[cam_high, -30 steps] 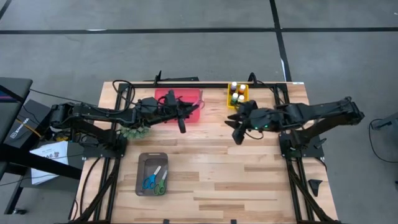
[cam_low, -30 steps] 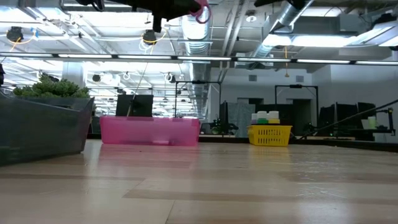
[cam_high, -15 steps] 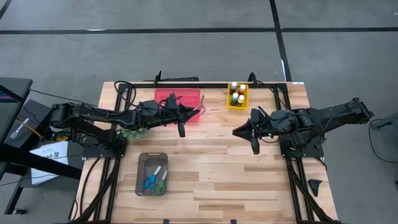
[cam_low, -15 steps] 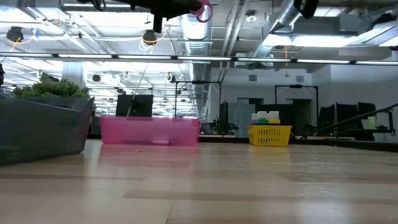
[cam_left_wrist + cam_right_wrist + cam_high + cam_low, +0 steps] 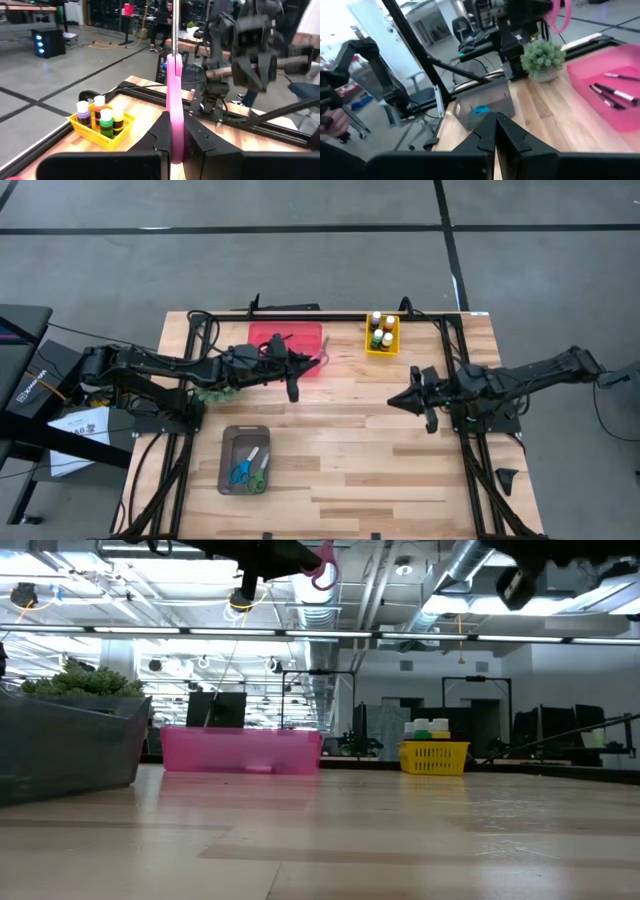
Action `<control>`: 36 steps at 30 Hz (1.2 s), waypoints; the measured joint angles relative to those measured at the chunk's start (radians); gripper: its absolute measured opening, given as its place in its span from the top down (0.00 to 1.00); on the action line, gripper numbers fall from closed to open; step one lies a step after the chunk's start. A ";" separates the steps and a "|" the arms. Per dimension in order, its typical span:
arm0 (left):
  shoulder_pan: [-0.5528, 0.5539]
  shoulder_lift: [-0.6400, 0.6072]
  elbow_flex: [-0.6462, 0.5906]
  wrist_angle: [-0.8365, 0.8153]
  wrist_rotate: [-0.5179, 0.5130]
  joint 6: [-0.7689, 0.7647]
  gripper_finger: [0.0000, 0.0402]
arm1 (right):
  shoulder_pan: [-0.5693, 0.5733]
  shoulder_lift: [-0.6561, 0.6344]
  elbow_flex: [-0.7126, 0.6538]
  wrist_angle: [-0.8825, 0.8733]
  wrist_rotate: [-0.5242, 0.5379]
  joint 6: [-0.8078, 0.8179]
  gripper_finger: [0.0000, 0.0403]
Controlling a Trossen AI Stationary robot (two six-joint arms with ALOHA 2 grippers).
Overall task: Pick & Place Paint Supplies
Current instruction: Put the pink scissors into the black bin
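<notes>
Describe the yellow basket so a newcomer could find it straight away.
Start at the wooden table and go to its far edge, on the right arm's side. There sits the yellow basket, apart from the larger pink tray. It alone holds upright paint bottles; the pink tray holds markers lying flat.

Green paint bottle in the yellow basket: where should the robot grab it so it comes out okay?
Best to take the green paint bottle by its cap and neck, coming straight down from above. It stands upright in the yellow basket, whose wall covers its lower body, and the other bottles crowd close beside it. Only the top sticks out free.
</notes>
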State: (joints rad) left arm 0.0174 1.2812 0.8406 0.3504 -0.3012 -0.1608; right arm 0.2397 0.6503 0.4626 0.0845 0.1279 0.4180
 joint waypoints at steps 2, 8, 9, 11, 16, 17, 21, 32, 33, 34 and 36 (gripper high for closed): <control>0.000 0.000 0.000 -0.001 -0.017 -0.018 0.98 | 0.000 -0.028 -0.078 0.068 -0.004 0.007 1.00; 0.001 0.000 0.000 -0.016 -0.051 -0.053 0.98 | -0.018 -0.063 -0.277 0.283 -0.014 0.001 1.00; 0.001 0.000 0.000 -0.022 -0.051 -0.062 0.98 | -0.026 -0.069 -0.305 0.303 -0.025 0.001 1.00; 0.001 0.000 0.000 -0.030 -0.051 -0.086 0.98 | -0.041 -0.079 -0.348 0.333 -0.048 -0.006 1.00; 0.001 0.000 0.000 -0.030 -0.050 -0.171 0.98 | -0.083 -0.132 -0.453 0.411 -0.075 -0.052 1.00; 0.001 0.000 0.000 -0.029 -0.051 -0.190 0.98 | -0.094 -0.148 -0.454 0.412 -0.078 -0.057 1.00; 0.001 0.000 0.000 -0.029 -0.050 -0.237 0.98 | -0.138 -0.213 -0.454 0.341 -0.129 -0.112 1.00; 0.001 0.000 0.000 -0.029 -0.050 -0.281 0.98 | -0.262 -0.487 -0.454 0.083 -0.210 -0.148 1.00; 0.001 0.000 0.000 -0.029 -0.050 -0.289 0.98 | -0.269 -0.518 -0.454 0.050 -0.207 -0.142 1.00; 0.001 0.000 0.000 -0.029 -0.050 -0.292 0.98 | -0.272 -0.550 -0.454 0.021 -0.206 -0.134 1.00; -0.001 0.000 0.000 -0.029 -0.050 -0.294 0.98 | -0.274 -0.610 -0.454 -0.043 -0.205 -0.116 1.00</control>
State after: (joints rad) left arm 0.0164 1.2816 0.8406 0.3210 -0.3515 -0.4544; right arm -0.0341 0.0402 0.0082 0.0417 -0.0772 0.3023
